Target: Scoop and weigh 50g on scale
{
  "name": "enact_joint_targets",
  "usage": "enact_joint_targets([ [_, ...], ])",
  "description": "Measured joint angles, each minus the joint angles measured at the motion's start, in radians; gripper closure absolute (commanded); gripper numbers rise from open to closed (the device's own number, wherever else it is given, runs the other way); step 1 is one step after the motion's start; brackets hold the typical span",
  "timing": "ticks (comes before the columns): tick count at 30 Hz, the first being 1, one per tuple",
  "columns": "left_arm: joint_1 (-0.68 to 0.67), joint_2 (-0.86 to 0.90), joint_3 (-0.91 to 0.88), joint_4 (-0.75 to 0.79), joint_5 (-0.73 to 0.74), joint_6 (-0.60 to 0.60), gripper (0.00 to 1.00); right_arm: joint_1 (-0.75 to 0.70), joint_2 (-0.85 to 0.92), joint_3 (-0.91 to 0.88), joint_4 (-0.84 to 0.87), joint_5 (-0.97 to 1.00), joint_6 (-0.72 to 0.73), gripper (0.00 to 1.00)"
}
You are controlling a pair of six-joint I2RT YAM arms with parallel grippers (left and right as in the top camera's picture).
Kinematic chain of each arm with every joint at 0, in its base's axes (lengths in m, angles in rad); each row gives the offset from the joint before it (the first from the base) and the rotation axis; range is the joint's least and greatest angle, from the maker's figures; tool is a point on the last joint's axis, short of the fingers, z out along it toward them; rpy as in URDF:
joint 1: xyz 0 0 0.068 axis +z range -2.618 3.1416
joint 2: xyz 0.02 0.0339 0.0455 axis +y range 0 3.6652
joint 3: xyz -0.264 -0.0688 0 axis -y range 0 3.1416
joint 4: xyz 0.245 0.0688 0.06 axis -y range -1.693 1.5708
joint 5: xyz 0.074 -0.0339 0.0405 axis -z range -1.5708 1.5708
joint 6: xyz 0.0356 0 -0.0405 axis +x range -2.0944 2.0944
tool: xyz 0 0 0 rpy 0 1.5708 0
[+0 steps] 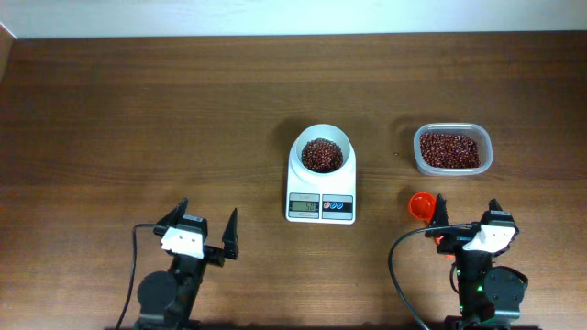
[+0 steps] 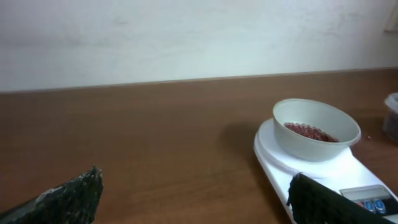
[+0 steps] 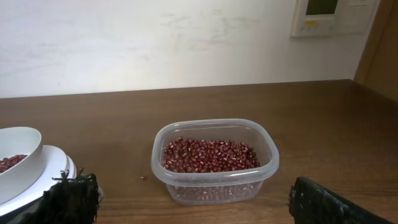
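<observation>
- Overhead: the scale (image 1: 321,194) sat near the middle of the brown surface (image 1: 138,110), its display facing the arms. Its white bowl (image 1: 321,153) held red beans.
- A clear tub (image 1: 452,150) of red beans stood to the scale's right, apart from it.
- A small red-orange scoop (image 1: 421,205) lay in front of the tub, just beside one finger of the right tool (image 1: 467,216) and outside its jaws.
- The left tool (image 1: 205,225) hung near the front edge, left of the scale, spread wide and holding nothing. The right tool gaped just as wide, also with nothing in it.
- Left wrist: both dark fingers (image 2: 68,199) showed at the lower corners with only bare surface between them. The scale lay ahead to the right, behind the right-hand finger, with beans low in the bowl.
- Right wrist: the tub stood between and beyond the widely parted fingers (image 3: 329,205), and it touched neither. The scale's edge and bowl showed at far left, and one loose bean (image 3: 143,178) lay between scale and tub.
</observation>
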Motion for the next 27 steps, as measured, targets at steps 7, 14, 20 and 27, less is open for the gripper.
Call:
enact_joint_targets([
  [7, 0.000, 0.000, -0.036, 0.066, -0.018, 0.000, 0.01, 0.000, 0.000, 0.000, 0.000, 0.000, 0.000, 0.01],
  [14, 0.000, 0.000, -0.036, 0.066, -0.018, 0.000, 0.01, 0.000, 0.000, 0.000, 0.000, 0.000, 0.000, 0.01],
  [20, 0.000, 0.000, -0.036, 0.066, -0.018, 0.000, 0.01, 0.000, 0.000, 0.000, 0.000, 0.000, 0.000, 0.01],
  [27, 0.000, 0.000, -0.036, 0.066, -0.018, 0.000, 0.01, 0.000, 0.000, 0.000, 0.000, 0.000, 0.000, 0.01],
])
